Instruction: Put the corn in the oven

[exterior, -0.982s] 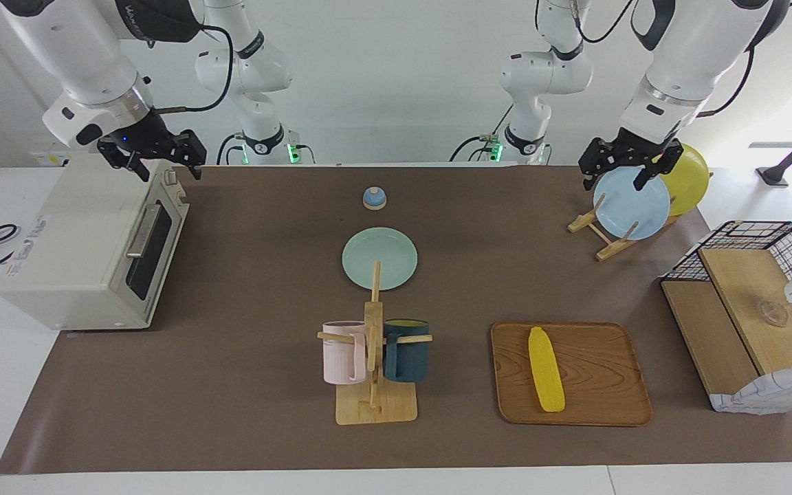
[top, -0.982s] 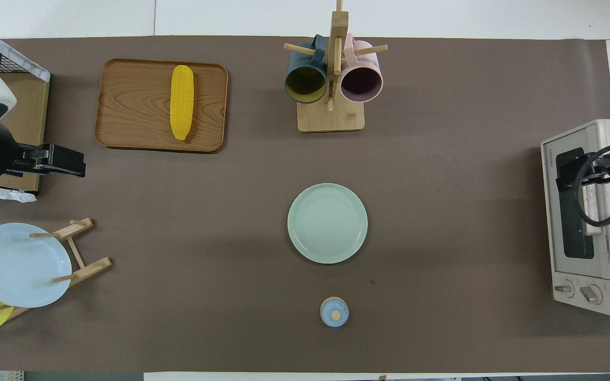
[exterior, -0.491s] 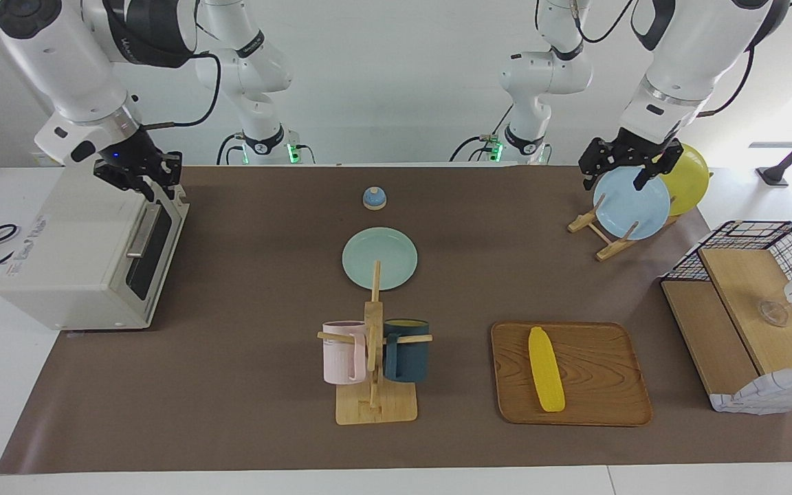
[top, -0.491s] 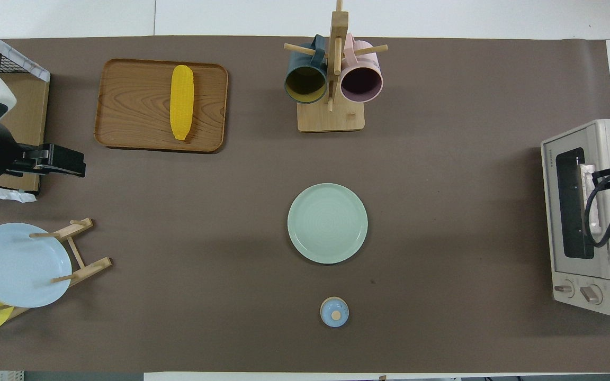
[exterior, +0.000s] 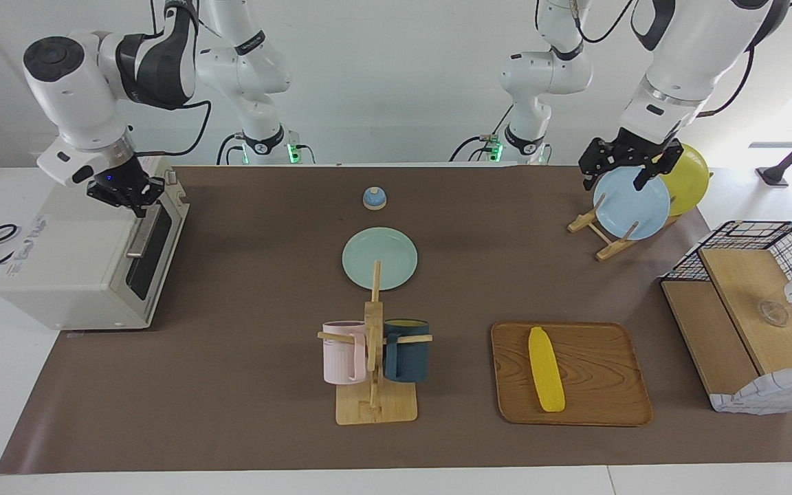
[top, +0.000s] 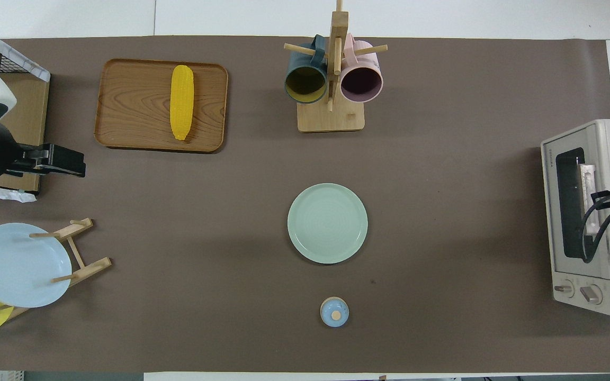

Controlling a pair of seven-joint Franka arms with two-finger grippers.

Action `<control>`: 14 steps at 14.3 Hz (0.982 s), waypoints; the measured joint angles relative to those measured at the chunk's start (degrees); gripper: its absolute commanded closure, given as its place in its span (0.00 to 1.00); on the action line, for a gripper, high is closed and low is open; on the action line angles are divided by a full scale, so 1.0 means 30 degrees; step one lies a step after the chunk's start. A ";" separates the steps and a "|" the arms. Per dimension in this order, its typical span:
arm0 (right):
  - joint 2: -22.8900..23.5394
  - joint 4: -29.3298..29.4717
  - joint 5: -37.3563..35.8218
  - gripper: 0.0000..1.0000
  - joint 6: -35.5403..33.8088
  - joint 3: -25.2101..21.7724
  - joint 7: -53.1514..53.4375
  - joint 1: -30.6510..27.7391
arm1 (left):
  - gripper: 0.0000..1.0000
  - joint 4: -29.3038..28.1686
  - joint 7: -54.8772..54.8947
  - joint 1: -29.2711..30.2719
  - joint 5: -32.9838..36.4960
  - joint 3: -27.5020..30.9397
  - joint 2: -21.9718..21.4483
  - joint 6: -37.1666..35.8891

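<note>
The yellow corn (exterior: 546,369) lies on a wooden tray (exterior: 602,405), toward the left arm's end of the table; it also shows in the overhead view (top: 181,102). The off-white oven (exterior: 73,261) stands at the right arm's end with its dark glass door shut; in the overhead view (top: 601,296) its door faces the table's middle. My right gripper (exterior: 129,198) hangs just above the oven's top front edge, by the silver handle (exterior: 140,234). My left gripper (exterior: 617,175) is open and empty, held high over the mat beside the wire basket (top: 66,161), and waits.
A mug rack (exterior: 374,405) with a pink and a dark blue mug stands beside the tray. A green plate (exterior: 379,258) and a small blue bell (exterior: 374,198) lie mid-table. A plate rack (exterior: 633,203) with blue and yellow plates and a wire basket (exterior: 753,240) stand at the left arm's end.
My right gripper has turned at the wrist and moved down toward the oven's door handle, and has shut. The left arm and the corn have not moved.
</note>
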 measured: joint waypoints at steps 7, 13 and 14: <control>0.0631 -0.0542 0.0000 1.00 0.0506 0.0012 0.1310 -0.0289 | 0.00 0.0000 0.0000 -0.0001 0.0000 0.0000 0.0000 0.0000; 0.0740 -0.0515 0.0018 1.00 0.0541 0.0036 0.1316 -0.0379 | 0.00 0.0000 0.0000 -0.0013 0.0000 -0.0001 0.0000 0.0004; 0.0744 -0.0521 0.0031 1.00 0.0541 0.0047 0.1316 -0.0378 | 0.00 0.0000 0.0000 -0.0017 0.0000 -0.0003 0.0000 0.0004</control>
